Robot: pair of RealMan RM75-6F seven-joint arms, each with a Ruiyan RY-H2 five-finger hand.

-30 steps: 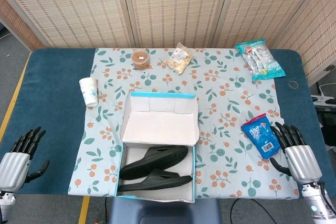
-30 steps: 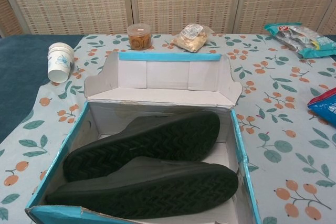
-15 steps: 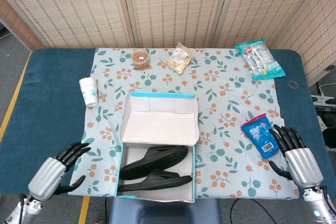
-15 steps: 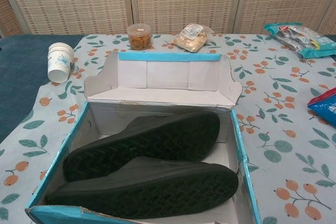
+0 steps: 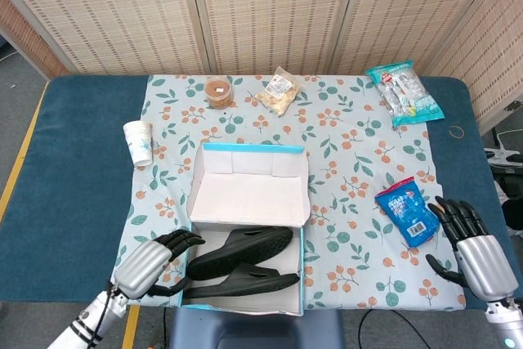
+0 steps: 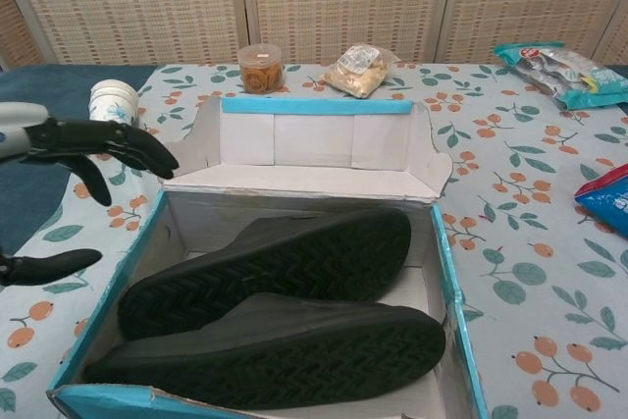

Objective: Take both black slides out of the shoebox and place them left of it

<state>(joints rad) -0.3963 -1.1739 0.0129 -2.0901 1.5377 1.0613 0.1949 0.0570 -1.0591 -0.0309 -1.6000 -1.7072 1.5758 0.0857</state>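
Note:
Two black slides (image 5: 241, 263) (image 6: 285, 311) lie on their sides, side by side, inside the open shoebox (image 5: 194, 217) (image 6: 446, 277) with blue edges. The lower slide partly overlaps the upper one. My left hand (image 5: 151, 263) (image 6: 83, 149) hovers open just left of the box's left wall, fingers spread and pointing at the slides, touching nothing. My right hand (image 5: 474, 243) stays open at the table's right edge, far from the box; the chest view does not show it.
A stack of paper cups (image 5: 139, 142) (image 6: 110, 116) stands left of the box. A brown-lidded jar (image 5: 217, 91) and a snack bag (image 5: 278, 92) sit behind it. A blue packet (image 5: 406, 210) and a larger bag (image 5: 403, 91) lie to the right.
My left hand has swung in from the table's left edge toward the box's left wall and entered the chest view. The right hand has drifted slightly. The slides lie unmoved.

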